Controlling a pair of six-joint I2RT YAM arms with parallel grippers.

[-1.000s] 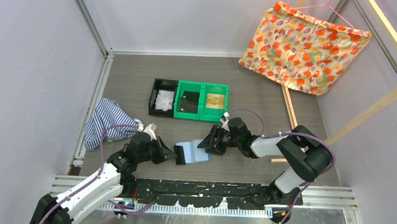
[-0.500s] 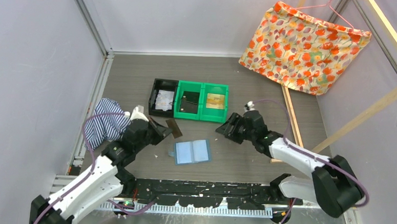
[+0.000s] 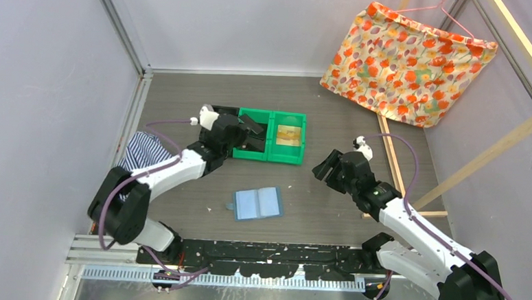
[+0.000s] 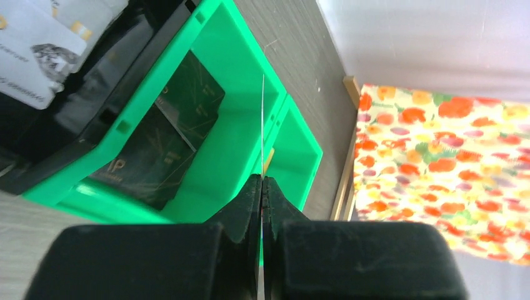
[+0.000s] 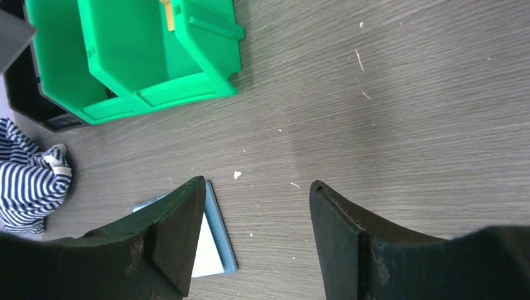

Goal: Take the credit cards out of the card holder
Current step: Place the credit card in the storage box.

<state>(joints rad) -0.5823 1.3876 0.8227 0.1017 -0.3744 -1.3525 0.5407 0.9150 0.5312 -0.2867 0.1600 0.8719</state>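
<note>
The card holder (image 3: 257, 203) lies open and flat on the table, pale blue inside; in the right wrist view only its corner (image 5: 215, 234) shows beside a finger. My left gripper (image 3: 253, 128) (image 4: 261, 180) is shut on a thin dark credit card, seen edge-on (image 4: 262, 125), above the left green bin (image 4: 240, 94). Dark cards (image 4: 156, 150) lie in that bin. Whitish cards (image 4: 37, 53) lie in the black bin (image 3: 213, 113). My right gripper (image 3: 322, 169) (image 5: 256, 184) hangs open and holds nothing, to the right of the holder.
A second green bin (image 3: 298, 146) holds a yellowish card. A striped cloth (image 3: 139, 158) lies at the left, a floral cloth (image 3: 409, 61) hangs at the back right, and a wooden strip (image 3: 389, 153) runs along the right side.
My left gripper has carried the dark card from the holder up and back to the green bin. My right gripper has drawn away to the right and opened wider.
</note>
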